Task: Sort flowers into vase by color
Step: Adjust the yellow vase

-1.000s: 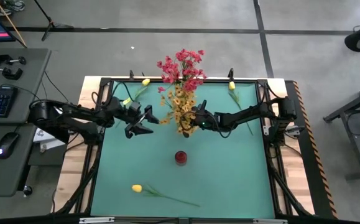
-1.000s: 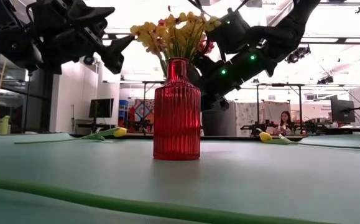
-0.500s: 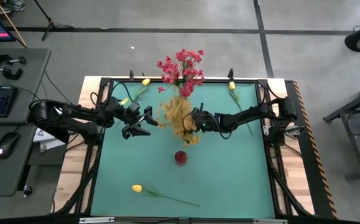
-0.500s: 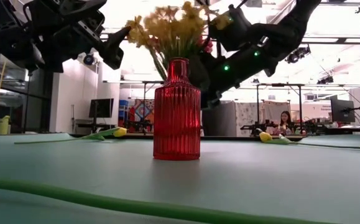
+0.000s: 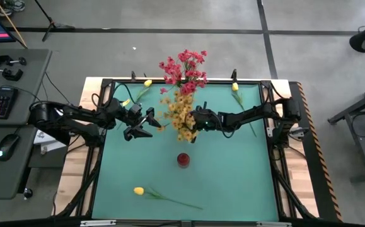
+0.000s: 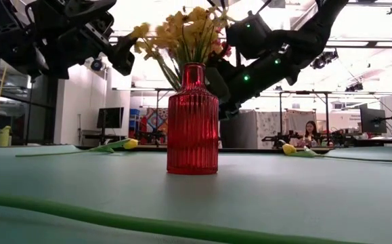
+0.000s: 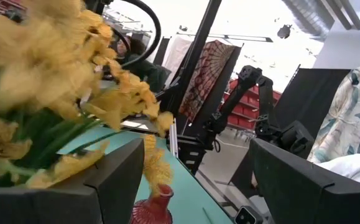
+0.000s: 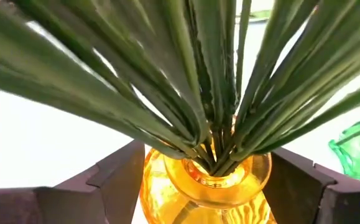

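A bunch of orange-yellow flowers (image 5: 181, 113) stands with its green stems (image 8: 211, 93) stuck into the mouth of a yellow glass vase (image 8: 207, 177), mid-table. My right gripper (image 8: 207, 186) is open, one finger on either side of this vase's neck. From the table's left, my left gripper (image 5: 145, 122) hangs open beside the blossoms (image 7: 74, 81), with nothing between its fingers. An empty red ribbed vase (image 5: 183, 159) stands nearer the front edge. A pink-red bunch (image 5: 183, 68) stands at the far edge. My right gripper comes level from the table's right, slanting a little down. Its fingers (image 8: 114, 180) stand close against the two sides of the yellow vase's neck (image 8: 167, 180). I cannot tell whether they touch the glass. The vase stands upright.
Single yellow tulips lie flat on the green table (image 5: 232, 176): one far left (image 5: 145, 83), one far right (image 5: 235, 88), one near the front edge (image 5: 139, 190). A green glass thing (image 8: 357, 152) shows beyond the yellow vase. A person sits far behind the table (image 6: 311, 130).
The orange-yellow bunch has swung toward the near edge in a blur and come back. Its blossoms now lean a little more toward my left gripper. My right wrist has rolled while staying at the vase.
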Tool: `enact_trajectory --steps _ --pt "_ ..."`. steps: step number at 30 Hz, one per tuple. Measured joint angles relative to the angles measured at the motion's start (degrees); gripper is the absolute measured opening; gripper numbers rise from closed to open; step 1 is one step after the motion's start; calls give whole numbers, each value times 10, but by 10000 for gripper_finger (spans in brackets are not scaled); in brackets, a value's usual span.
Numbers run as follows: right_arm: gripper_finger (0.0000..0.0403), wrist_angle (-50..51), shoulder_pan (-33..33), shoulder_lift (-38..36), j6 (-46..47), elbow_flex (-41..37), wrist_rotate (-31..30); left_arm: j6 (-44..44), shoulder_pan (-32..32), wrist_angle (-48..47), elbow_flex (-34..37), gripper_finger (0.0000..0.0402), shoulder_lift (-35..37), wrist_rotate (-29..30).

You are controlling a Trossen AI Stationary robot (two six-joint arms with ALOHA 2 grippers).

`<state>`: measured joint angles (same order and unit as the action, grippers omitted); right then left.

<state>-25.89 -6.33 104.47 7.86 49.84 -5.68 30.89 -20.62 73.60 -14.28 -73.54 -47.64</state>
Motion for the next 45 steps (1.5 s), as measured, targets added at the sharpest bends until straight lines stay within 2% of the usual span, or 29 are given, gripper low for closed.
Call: enact_trajectory --steps 5,23,27,32,35,45 --pt "277 -1 -1 0 35 0 -3 -1 0 0 0 278 0 0" --pt "280 3 0 1 -3 0 -11 -11 0 0 0 278 0 0" --pt "304 7 7 1 -27 0 -45 -11 0 0 0 278 0 0" --pt "367 20 22 1 -45 0 -92 -11 0 0 0 278 0 0" --pt "394 30 27 1 -54 0 -98 -11 0 0 0 278 0 0" --pt "379 34 30 0 -54 0 -98 -11 0 0 0 278 0 0"
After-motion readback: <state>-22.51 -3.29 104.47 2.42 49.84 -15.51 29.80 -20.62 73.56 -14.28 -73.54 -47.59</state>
